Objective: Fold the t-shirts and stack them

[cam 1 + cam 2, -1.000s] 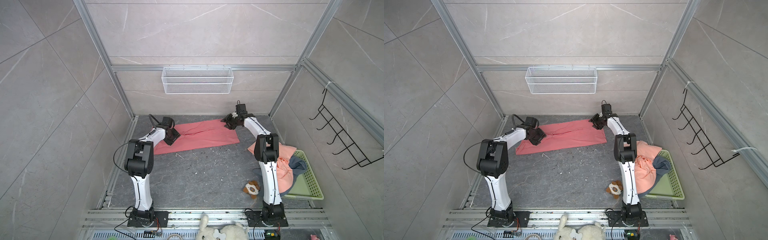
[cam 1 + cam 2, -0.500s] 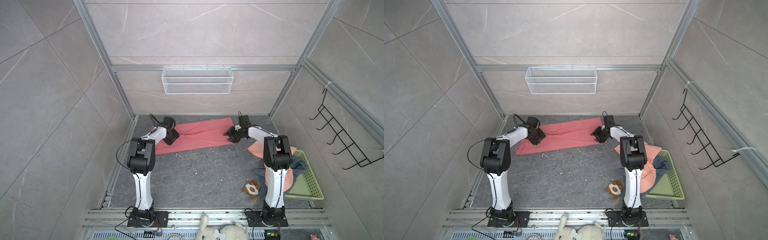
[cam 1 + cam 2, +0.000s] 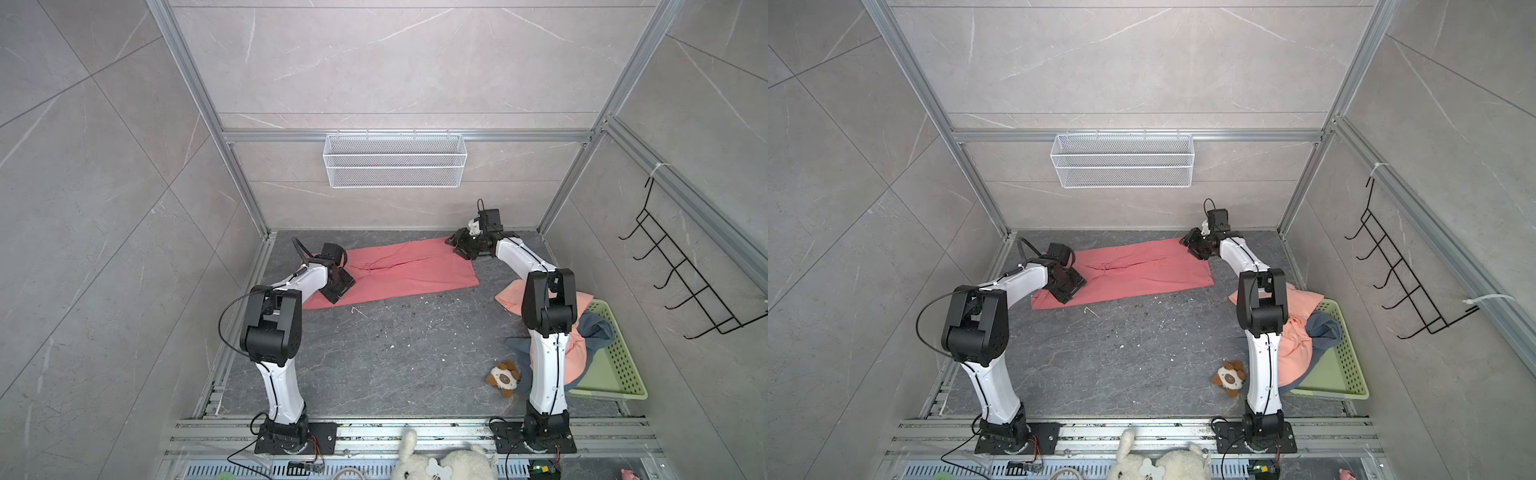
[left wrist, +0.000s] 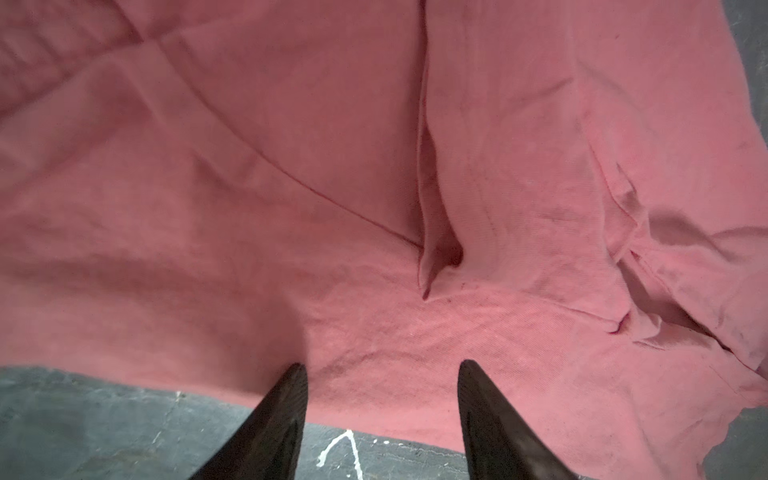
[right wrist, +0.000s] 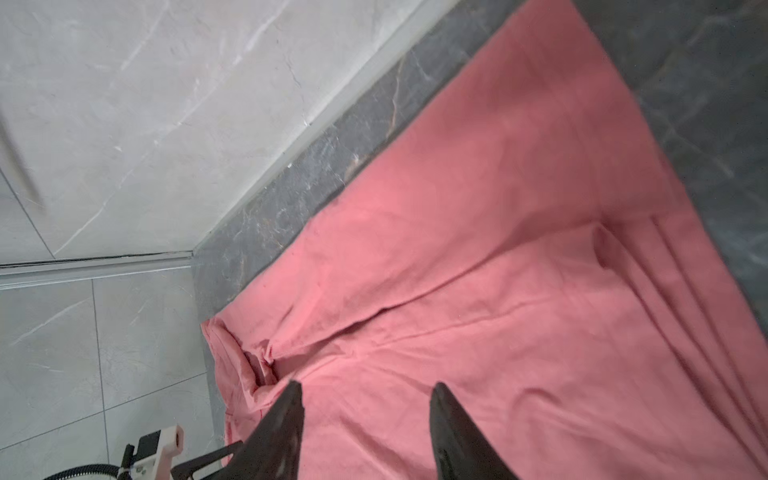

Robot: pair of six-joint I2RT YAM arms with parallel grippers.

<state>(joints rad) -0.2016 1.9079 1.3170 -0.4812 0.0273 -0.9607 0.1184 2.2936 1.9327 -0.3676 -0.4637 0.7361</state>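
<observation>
Two grippers sit at opposite ends of the coral-red shirt (image 3: 407, 270), which lies as a long flat strip along the far edge of the tabletop (image 3: 395, 353), slanting a little so its left end is nearer the front. The left gripper (image 4: 380, 365) is low over the shirt's left end, close to its front hem. Its two dark fingers (image 4: 286, 399) are spread apart with smooth cloth showing between them, and it has hold of nothing. The right gripper (image 5: 363, 384) is at the shirt's far right corner, near the back wall. Its fingers are parted too, with only flat fabric under the gap and nothing pinched.

A crease runs along the middle of the shirt, and there are bunched wrinkles toward the left end.

A peach shirt (image 3: 511, 297) and a blue-grey shirt (image 3: 596, 330) lie heaped together at the right edge, spilling out of a pale green basket (image 3: 619, 365). A small brown-and-white plush toy (image 3: 503, 377) lies on the tabletop just beside the right arm's base.
</observation>
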